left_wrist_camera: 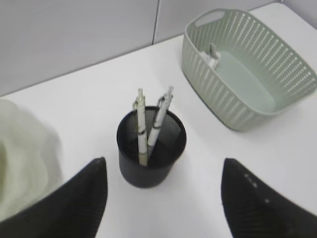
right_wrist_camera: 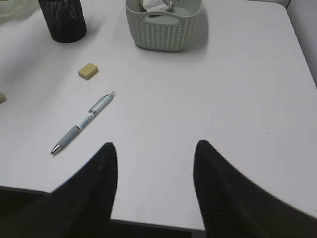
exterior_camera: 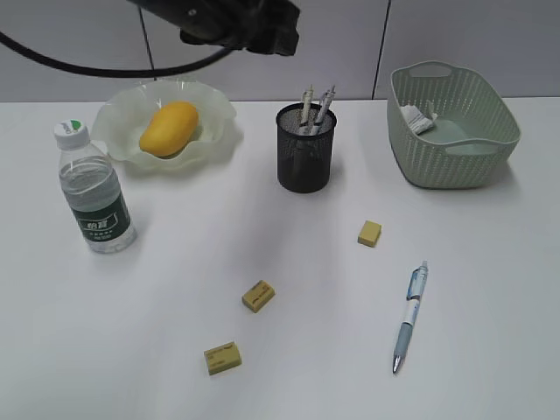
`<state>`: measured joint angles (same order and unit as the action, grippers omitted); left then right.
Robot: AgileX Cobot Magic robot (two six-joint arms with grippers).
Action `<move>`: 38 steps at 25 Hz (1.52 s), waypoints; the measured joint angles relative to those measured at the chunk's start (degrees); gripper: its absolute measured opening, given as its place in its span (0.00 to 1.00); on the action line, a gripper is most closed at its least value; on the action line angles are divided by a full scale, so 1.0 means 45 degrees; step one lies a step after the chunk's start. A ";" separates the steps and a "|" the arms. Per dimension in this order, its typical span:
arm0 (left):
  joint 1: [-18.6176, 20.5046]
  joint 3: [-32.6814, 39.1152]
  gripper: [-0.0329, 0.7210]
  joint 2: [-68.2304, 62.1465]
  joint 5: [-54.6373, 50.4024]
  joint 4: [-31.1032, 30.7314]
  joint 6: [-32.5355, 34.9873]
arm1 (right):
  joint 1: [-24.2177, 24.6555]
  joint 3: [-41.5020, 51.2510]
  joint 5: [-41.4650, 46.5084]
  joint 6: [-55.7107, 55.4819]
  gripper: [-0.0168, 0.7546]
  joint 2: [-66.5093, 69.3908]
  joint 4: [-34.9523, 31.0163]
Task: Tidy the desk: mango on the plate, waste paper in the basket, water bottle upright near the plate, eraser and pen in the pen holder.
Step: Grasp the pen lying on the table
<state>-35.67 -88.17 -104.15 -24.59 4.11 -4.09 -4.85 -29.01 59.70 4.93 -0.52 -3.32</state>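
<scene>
Black left pincer (left_wrist_camera: pixel 163 198): spread wide, empty, hovering above the pen holder (left_wrist_camera: pixel 151 148), which has two pens in it.
Right pincer (right_wrist_camera: pixel 154 183): released, empty, over the near tabletop (right_wrist_camera: pixel 237 99).
Loose pen (exterior_camera: pixel 409 317): flat, front right.
Erasers: three scattered; one (exterior_camera: pixel 369 233) nearest the holder.
Mango (exterior_camera: pixel 169 128): on plate (exterior_camera: pixel 118 122).
Water bottle (exterior_camera: pixel 94 191): upright, near plate.
Waste paper (exterior_camera: pixel 417 117): in basket (exterior_camera: pixel 455 153).

No text can be read anywhere. The water bottle (exterior_camera: pixel 94 192) has white characters on its dark green label, too small to make out. The 2 nearer erasers (exterior_camera: pixel 258 296) (exterior_camera: pixel 222 358) carry dark marks, also illegible.
</scene>
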 joint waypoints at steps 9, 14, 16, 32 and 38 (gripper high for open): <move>0.0838 0.0000 0.76 0.2440 -0.2824 0.0411 0.0000 | 0.0000 0.0000 0.0000 0.0000 0.55 0.0000 0.0000; 0.2777 -0.0051 0.76 0.2752 -0.4204 0.0009 0.0000 | 0.0000 0.0000 0.0000 0.0000 0.55 0.0000 0.0000; 0.3624 -0.0051 0.76 0.2752 -0.4631 -0.0070 0.0000 | 0.0000 0.0000 0.0000 0.0000 0.55 0.0000 0.0000; 0.6899 -0.0051 0.75 0.2648 -0.6102 -0.1734 -0.0010 | 0.0000 0.0000 0.0000 0.0000 0.55 0.0000 0.0000; 0.6899 0.0837 0.75 0.2935 -0.7210 -0.2226 -0.0010 | 0.0000 0.0000 0.0000 0.0000 0.55 0.0000 0.0000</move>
<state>-4.63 -84.41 -90.94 -57.03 -5.91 -4.13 -4.85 -29.01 59.70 4.93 -0.52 -3.32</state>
